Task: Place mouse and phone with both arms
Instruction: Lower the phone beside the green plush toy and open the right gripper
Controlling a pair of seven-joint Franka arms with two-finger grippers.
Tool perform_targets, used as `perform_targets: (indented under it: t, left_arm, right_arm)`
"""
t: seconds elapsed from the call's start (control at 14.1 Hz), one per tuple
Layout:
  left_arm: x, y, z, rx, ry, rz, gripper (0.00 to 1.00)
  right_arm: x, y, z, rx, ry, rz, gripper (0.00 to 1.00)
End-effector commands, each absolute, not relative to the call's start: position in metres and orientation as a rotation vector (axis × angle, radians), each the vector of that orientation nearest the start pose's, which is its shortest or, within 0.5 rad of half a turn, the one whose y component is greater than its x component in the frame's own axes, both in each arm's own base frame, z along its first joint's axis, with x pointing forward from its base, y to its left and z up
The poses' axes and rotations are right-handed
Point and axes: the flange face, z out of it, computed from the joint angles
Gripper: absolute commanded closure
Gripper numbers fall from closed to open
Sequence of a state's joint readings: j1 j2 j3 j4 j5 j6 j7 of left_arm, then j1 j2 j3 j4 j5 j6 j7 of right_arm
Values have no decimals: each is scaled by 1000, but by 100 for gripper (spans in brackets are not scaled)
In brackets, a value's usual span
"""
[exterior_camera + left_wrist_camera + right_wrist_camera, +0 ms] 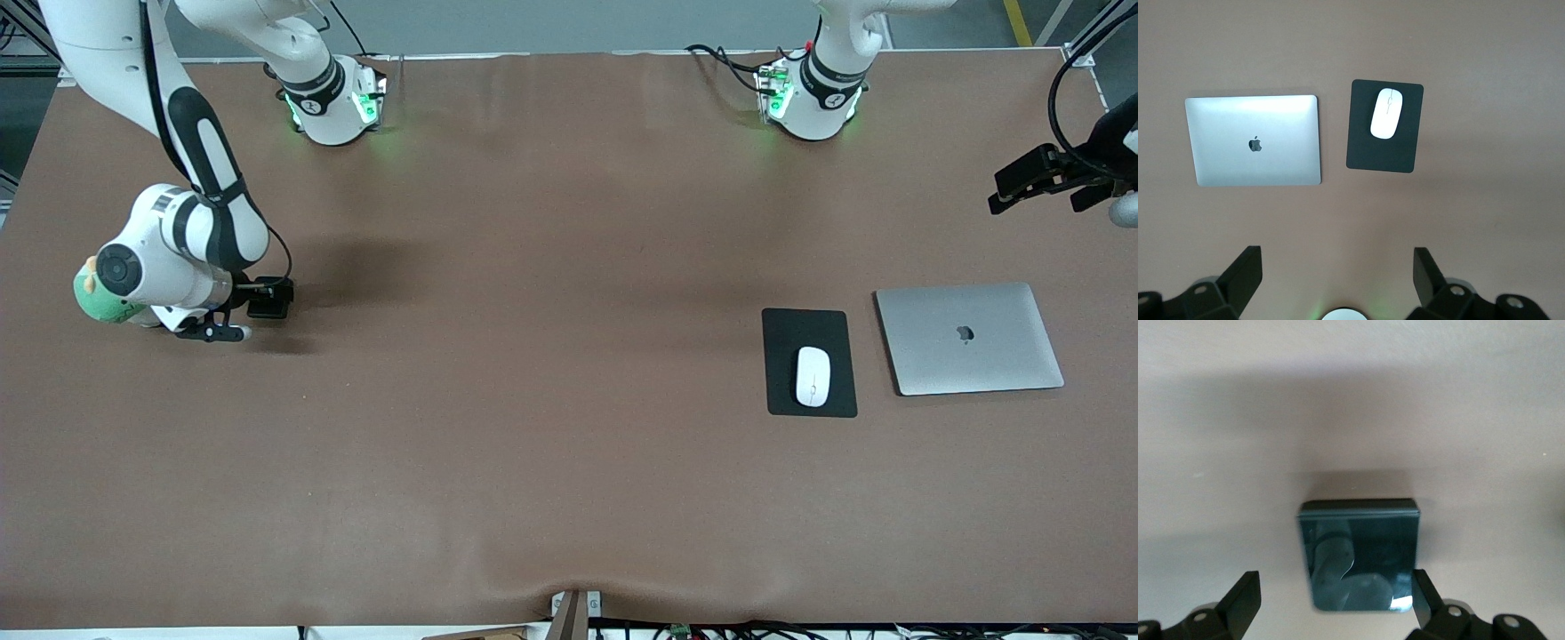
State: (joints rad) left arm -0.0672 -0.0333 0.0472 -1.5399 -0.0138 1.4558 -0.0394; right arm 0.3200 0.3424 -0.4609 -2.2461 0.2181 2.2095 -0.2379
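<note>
phone lies flat at the right arm's table end between the spread right gripper, risking a snag on lifting, while the left gripper, also spread, waits.

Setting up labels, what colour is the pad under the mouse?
Black; the pad under the white mouse shows best in the left wrist view.

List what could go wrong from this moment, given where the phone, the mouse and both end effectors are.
1. The right end effector is open with its fingers flanking the small black rectangular phone lying on the brown table; lifting off crooked could nudge it.
2. The glossy white oval mouse rests on the flat black mat beside the closed silver laptop; the open left end effector, over that end, might bump them if it descends.
</note>
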Motion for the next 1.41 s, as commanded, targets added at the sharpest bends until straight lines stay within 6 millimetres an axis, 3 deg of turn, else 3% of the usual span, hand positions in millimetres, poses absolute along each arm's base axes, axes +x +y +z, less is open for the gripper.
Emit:
perform_targets:
  t: [0.0, 0.21, 0.35, 0.5, 0.85, 1.13, 1.34]
  left_arm:
    - [530, -9, 649, -3173, -28, 60, 0]
    - [529, 0, 650, -3175, -52, 57, 0]
    - [528, -6, 651, -3172, -37, 54, 0]
    - [530, -8, 648, -3173, -32, 55, 0]
    - [535, -9, 645, -3176, -34, -1, 0]
    - [534, -5, 643, -3174, -56, 6, 0]
    - [534, -3, 643, -3171, -47, 18, 0]
  right_arm:
    - [538, -74, 269, -2973, 106, 497, 0]
    - [575, -77, 335, -2955, 74, 466, 0]
    - [595, -74, 386, -2942, 37, 452, 0]
    - [608, -63, 415, -2956, -18, 394, 0]
    - [637, -30, 454, -2990, -127, 273, 0]
    - [635, -29, 501, -2988, -156, 303, 0]
    - [628, -46, 560, -2980, -139, 281, 0]
